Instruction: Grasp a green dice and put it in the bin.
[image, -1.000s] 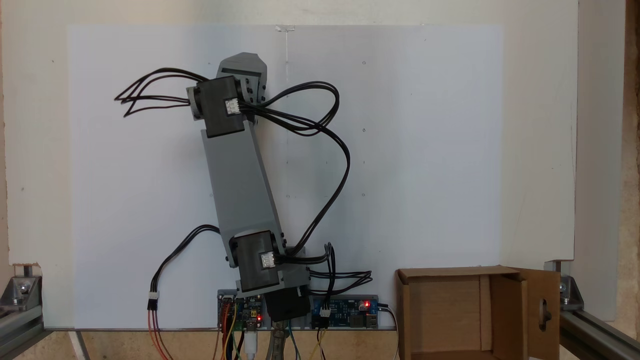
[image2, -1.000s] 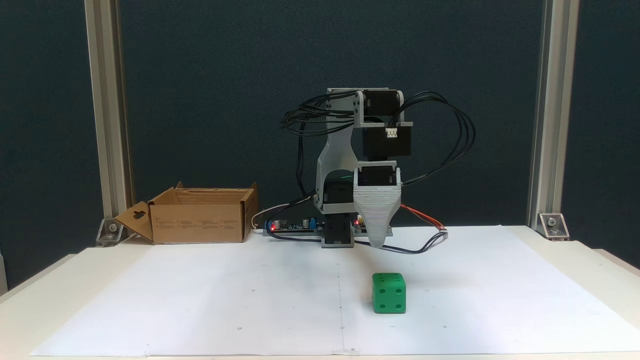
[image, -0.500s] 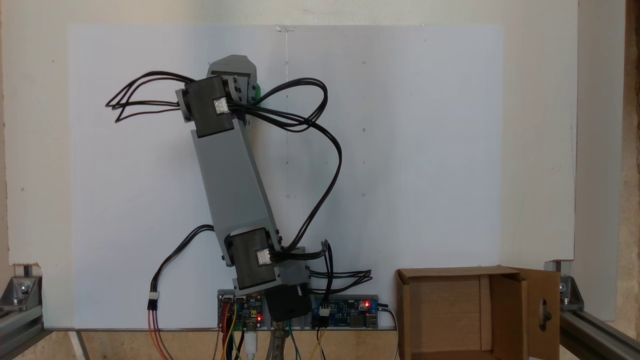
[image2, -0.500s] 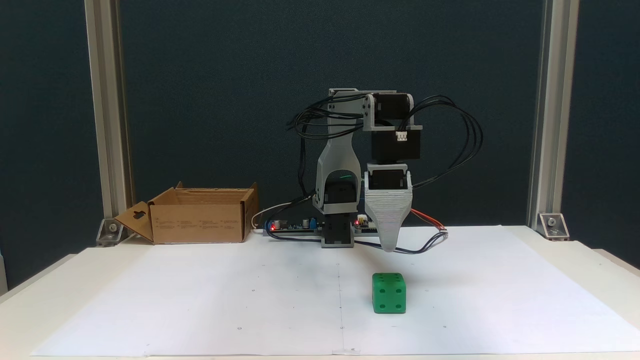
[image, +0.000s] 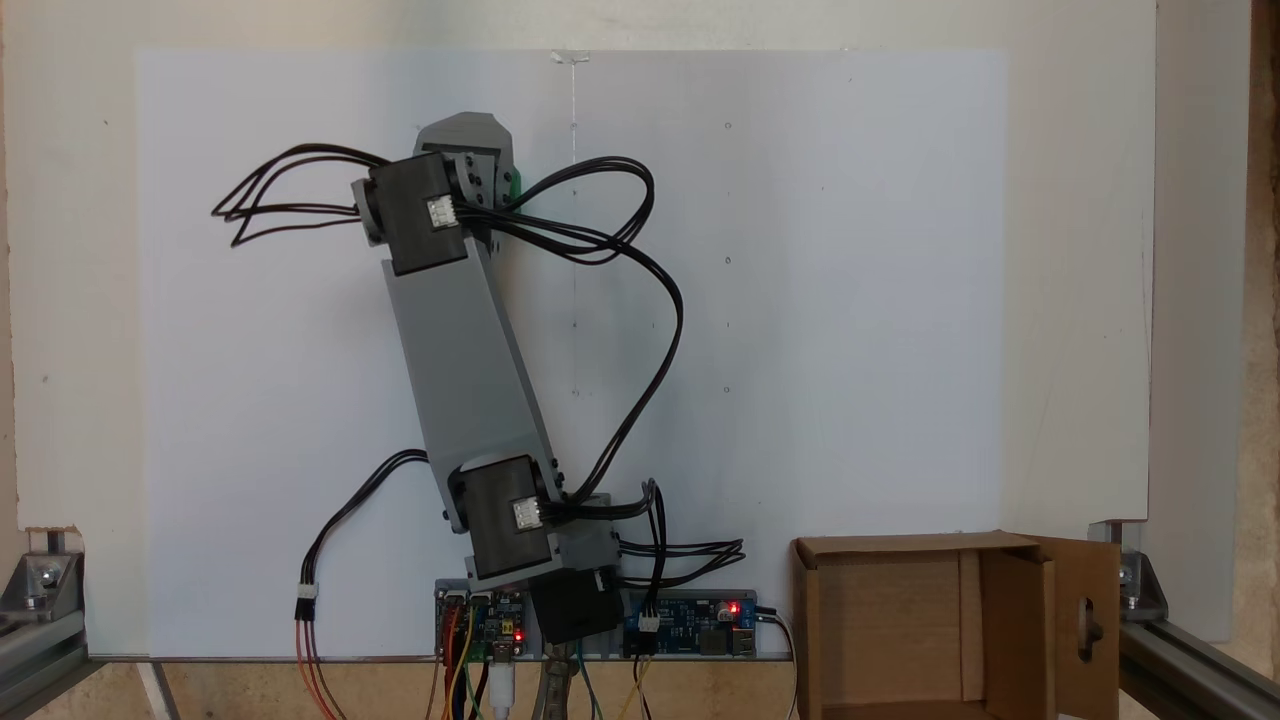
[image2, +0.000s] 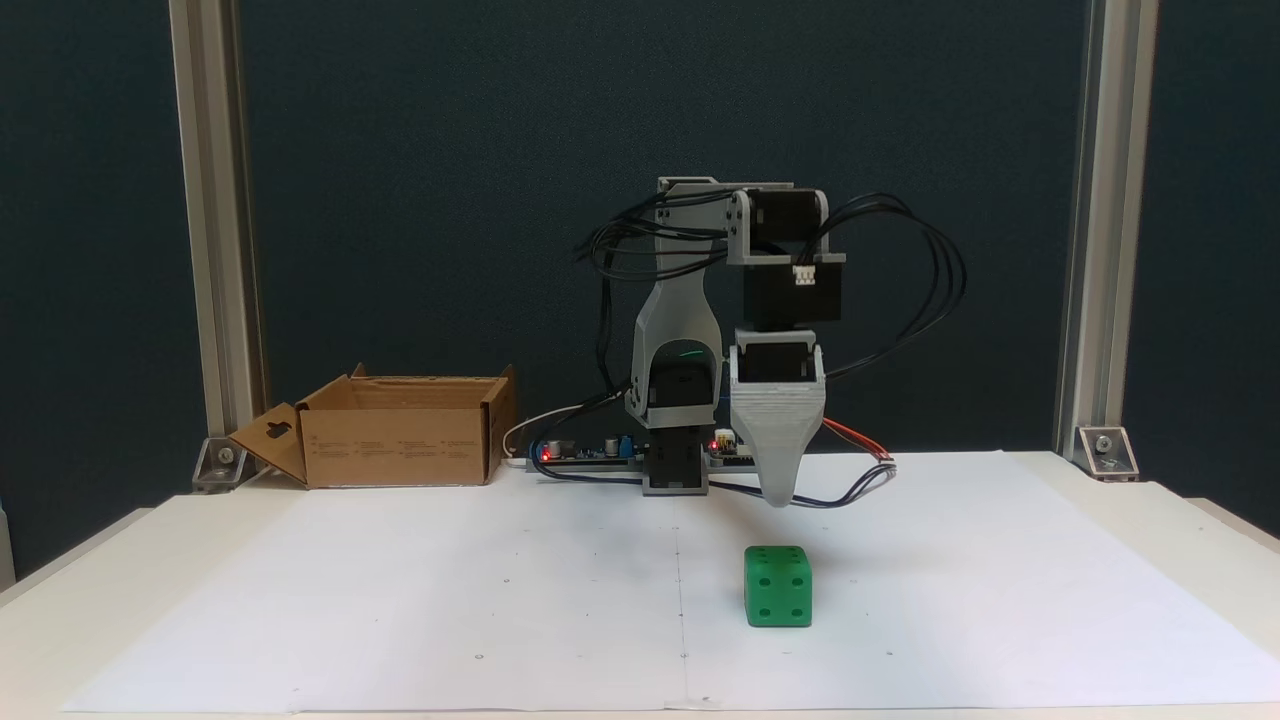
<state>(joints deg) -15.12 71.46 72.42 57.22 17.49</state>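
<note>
1. The gripper (image2: 778, 497) hung pointing straight down over the white paper sheet (image2: 400, 600) in the front-on fixed view, tip clear of the sheet.
2. Couldn't tell how wide the jaws were. From the front only one tapered grey jaw showed, with the other lined up behind it, and from above the wrist motors covered the tips. Nothing visible in its grip.
3. The green dice (image2: 778, 586) sat flat on the paper, just below and slightly in front of the gripper tip, not touching it. The face toward the camera showed four pips.
4. In the top-down fixed view only a sliver of the green dice (image: 514, 186) peeked out at the right edge of the gripper housing; the rest was hidden under the arm.
5. The bin (image2: 400, 440) was well apart from the dice, back left near the aluminium post (image2: 215, 250) in the front view, open on top, with the keyhole flap folded out to its left.
6. From above, the bin (image: 900, 640) sat bottom right beside the electronics board (image: 690, 620), interior looking bare.
7. Black cables (image2: 900, 270) looped off the upper arm.
</note>
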